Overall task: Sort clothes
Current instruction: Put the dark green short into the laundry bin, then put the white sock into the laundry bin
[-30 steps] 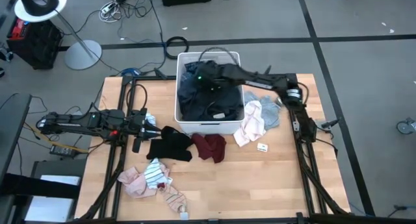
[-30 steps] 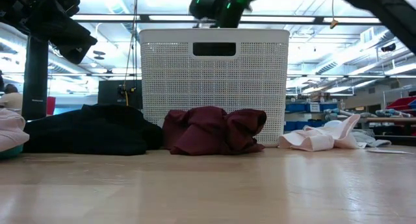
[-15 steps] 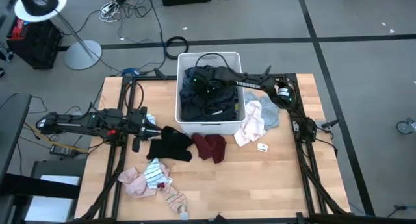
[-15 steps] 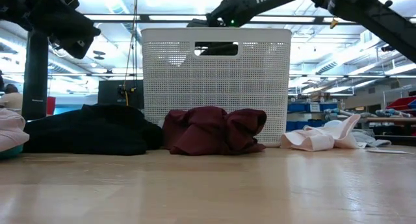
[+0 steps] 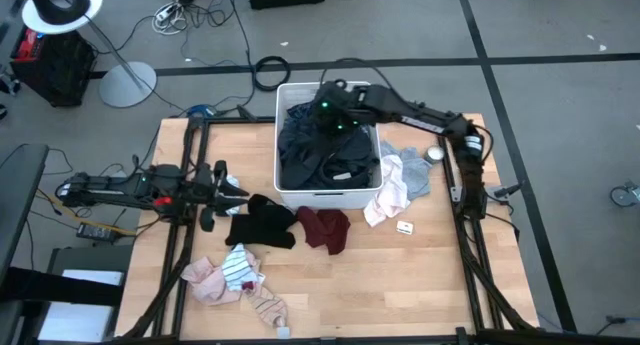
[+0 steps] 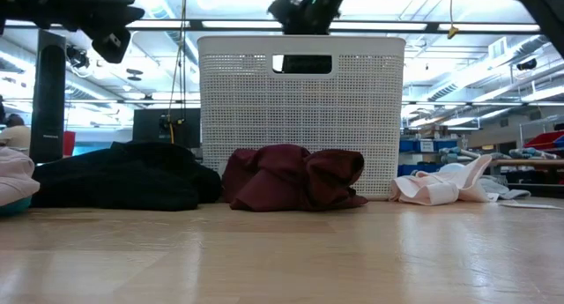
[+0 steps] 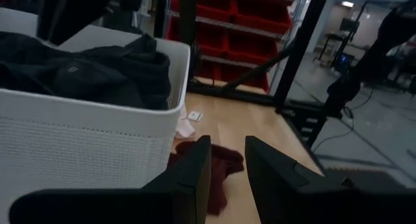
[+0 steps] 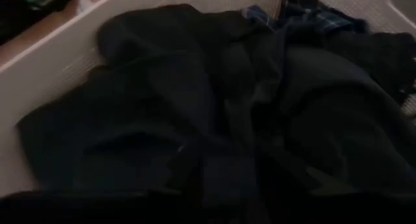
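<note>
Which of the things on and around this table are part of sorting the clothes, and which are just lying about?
Part of the job:
- dark clothes in the basket
- black garment
- maroon garment
- pale pink garment
- striped piece
- white basket

Just lying about:
- small white tag
- floor lamp
- cable coil

The basket [image 5: 327,190] stands at the table's [image 5: 420,285] far middle, with garments [image 5: 325,155] heaped in it. Before it lie two garments side by side [image 5: 262,225] [image 5: 325,228]. To its right lies a heap [image 5: 390,185], with a tag [image 5: 404,227] before it. More pieces [image 5: 230,275] lie at the near left
</note>
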{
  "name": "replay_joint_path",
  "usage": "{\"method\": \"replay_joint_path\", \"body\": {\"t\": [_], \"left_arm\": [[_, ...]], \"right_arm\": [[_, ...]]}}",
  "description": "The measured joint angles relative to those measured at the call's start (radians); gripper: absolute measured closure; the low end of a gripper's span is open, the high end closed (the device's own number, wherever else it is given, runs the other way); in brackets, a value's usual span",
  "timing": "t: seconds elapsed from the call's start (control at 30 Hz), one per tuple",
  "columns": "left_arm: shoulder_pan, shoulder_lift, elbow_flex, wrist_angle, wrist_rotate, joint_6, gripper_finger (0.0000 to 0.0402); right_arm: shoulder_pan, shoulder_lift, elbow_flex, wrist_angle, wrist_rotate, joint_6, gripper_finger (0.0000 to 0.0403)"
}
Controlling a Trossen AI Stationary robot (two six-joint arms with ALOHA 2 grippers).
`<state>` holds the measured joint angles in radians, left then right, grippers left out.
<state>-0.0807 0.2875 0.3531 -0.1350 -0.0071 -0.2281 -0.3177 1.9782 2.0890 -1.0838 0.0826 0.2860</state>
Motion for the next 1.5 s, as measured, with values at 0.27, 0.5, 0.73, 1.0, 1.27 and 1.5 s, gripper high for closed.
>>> {"method": "replay_joint_path", "body": {"t": [0.27, 0.5, 0.73, 1.0, 1.27, 1.5], "left_arm": [[0.000, 0.013, 0.000, 0.005, -0.013, -0.124, 0.0300], [-0.037, 0.112, 0.042, -0.060, -0.130, -0.151, 0.0300], [-0.056, 0.229, 0.141, -0.216, -0.240, -0.173, 0.0300], [0.020, 0.256, 0.201, -0.375, -0.299, -0.209, 0.0300], [0.199, 0.257, 0.199, -0.470, -0.229, -0.228, 0.0300], [0.381, 0.283, 0.163, -0.536, -0.122, -0.359, 0.0300]], "right_arm": [[0.069, -0.097, 0.002, -0.105, 0.019, 0.001, 0.0255], [0.179, -0.149, 0.002, -0.259, 0.223, 0.035, 0.0258], [0.326, -0.205, 0.003, -0.446, 0.360, 0.178, 0.0259], [0.596, -0.319, -0.121, -0.484, 0.585, 0.442, 0.0261], [0.889, -0.485, -0.504, -0.467, 0.825, 0.994, 0.0263], [1.005, -0.512, -0.832, -0.422, 0.947, 1.450, 0.0264]]}}
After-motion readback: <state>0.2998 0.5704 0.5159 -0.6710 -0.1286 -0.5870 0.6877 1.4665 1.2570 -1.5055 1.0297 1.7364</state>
